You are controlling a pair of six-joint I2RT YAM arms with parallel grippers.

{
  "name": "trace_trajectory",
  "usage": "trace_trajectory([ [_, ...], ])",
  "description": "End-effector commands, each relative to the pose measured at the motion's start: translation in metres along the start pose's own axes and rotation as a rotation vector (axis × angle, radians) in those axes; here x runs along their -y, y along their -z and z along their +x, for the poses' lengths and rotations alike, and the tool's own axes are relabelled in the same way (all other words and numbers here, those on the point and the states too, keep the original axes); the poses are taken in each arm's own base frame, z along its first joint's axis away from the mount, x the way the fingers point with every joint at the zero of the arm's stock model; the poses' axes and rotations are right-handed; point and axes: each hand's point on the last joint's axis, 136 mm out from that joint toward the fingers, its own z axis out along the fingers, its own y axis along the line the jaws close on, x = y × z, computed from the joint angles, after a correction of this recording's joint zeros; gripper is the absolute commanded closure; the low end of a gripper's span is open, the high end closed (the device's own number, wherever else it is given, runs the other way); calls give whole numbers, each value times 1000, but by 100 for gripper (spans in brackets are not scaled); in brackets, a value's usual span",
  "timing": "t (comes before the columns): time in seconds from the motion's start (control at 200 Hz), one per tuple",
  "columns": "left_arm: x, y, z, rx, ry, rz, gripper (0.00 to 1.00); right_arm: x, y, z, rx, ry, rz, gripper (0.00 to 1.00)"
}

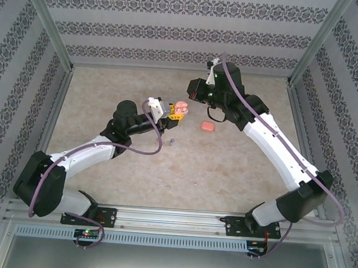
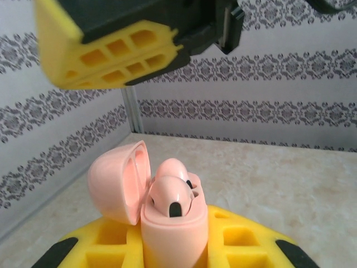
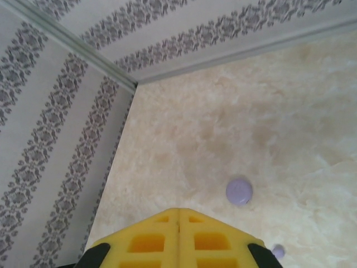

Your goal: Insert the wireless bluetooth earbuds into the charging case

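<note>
Two pale pink earbuds (image 2: 173, 195) sit in the open pink case (image 2: 170, 237), clamped by the left gripper (image 1: 173, 112) above the tabletop (image 1: 226, 169). The right gripper (image 3: 178, 220) hovers overhead, pinched closed and empty. I would press both buds gently and squarely until they sit flush.

Open pink charging case (image 2: 170, 237), lid tipped back, two pink earbuds (image 2: 172, 194) inside

Pink case (image 2: 170, 234): base cut off below.
Purple speck (image 1: 172, 141): too small to tell.
Purple blob (image 3: 277, 251): blurred.
</note>
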Motion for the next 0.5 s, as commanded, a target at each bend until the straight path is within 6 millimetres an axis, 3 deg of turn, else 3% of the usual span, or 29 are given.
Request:
trace_trajectory([
  [0.0,10,-6,-10,19,-24,58,100,-3,-6,9,-84,6,-24,100],
  [0.285,7,-13,-15,29,-37,64,100,13,-25,44,-238,6,-2,100],
  [0.495,-4,-20,-15,26,-38,28,100,21,-5,71,-283,5,-8,100],
])
